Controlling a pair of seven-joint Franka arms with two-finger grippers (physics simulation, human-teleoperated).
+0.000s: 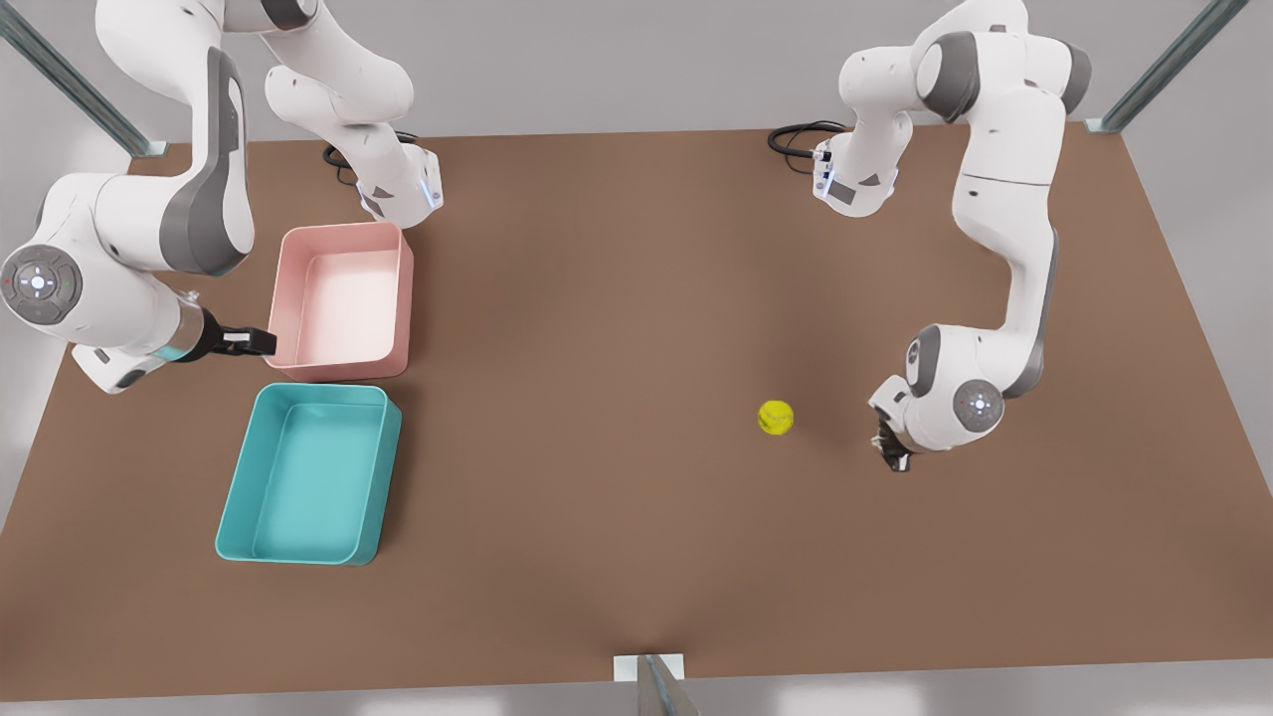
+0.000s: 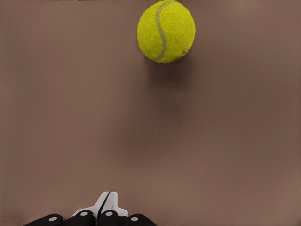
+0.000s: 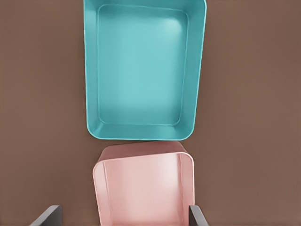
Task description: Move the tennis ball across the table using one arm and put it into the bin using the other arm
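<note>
The left gripper (image 1: 892,455), fingers pressed together and holding nothing, sits low on the table (image 1: 617,557) just right of the tennis ball (image 1: 776,417) in the front view, probably placed to push it toward the bins. The right gripper (image 1: 261,341), fingers spread wide, waits at the pink bin (image 1: 343,300) above the teal bin (image 1: 310,473).

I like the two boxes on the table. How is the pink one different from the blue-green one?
The pink bin is pale pink; the teal bin is blue-green. In the front view the pink bin looks smaller and squarer, and the teal bin longer. The right tool sits at the pink bin's edge, not the teal bin's. Both are empty open boxes standing side by side.
</note>
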